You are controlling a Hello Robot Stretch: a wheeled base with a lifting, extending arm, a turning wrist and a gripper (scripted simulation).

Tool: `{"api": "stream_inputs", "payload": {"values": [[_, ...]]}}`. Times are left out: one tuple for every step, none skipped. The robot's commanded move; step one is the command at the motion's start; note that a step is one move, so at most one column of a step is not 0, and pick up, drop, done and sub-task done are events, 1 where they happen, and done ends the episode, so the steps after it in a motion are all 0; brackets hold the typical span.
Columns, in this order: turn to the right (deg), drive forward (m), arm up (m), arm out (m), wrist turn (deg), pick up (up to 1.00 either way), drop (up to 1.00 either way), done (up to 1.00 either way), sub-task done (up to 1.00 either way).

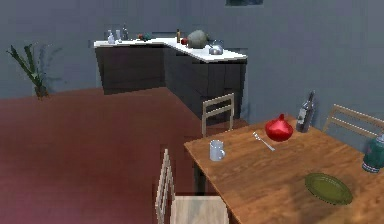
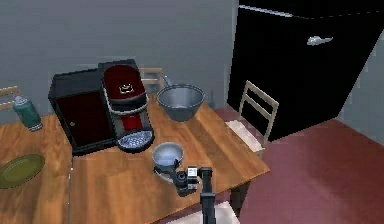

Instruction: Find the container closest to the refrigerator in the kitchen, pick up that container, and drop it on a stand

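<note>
The arm (image 2: pixel 206 205) extends over the tabletop (image 2: pixel 110 185), fingers (image 2: pixel 179 175) at the small grey bowl (image 2: pixel 167 153) in front of the coffee machine, likely for pickup; whether they grip anything I cannot tell

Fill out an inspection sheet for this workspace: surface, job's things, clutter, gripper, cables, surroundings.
Surface: wooden table, bare wood beside the arm.
Job's things: large grey bowl at the table's far edge, toward the black refrigerator; small grey bowl in front of the coffee machine.
Clutter: coffee machine, green bottle, green plate, red round thing, dark bottle, cup.
Gripper: gripper close to the small grey bowl; cannot tell whether it holds anything.
Cables: nothing seen.
Surroundings: chair between table and refrigerator, kitchen counter, plant.
</note>
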Motion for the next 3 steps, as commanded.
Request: {"api": "stream_inputs", "payload": {"values": [[0.0, 0.0, 0.0, 0.0, 0.0, 1.0, 0.0, 0.0, 0.0], [0.0, 0.0, 0.1, 0.0, 0.0, 0.0, 0.0, 0.0, 0.0], [0.0, 0.0, 0.32, 0.0, 0.0, 0.0, 0.0, 0.0, 0.0]]}}
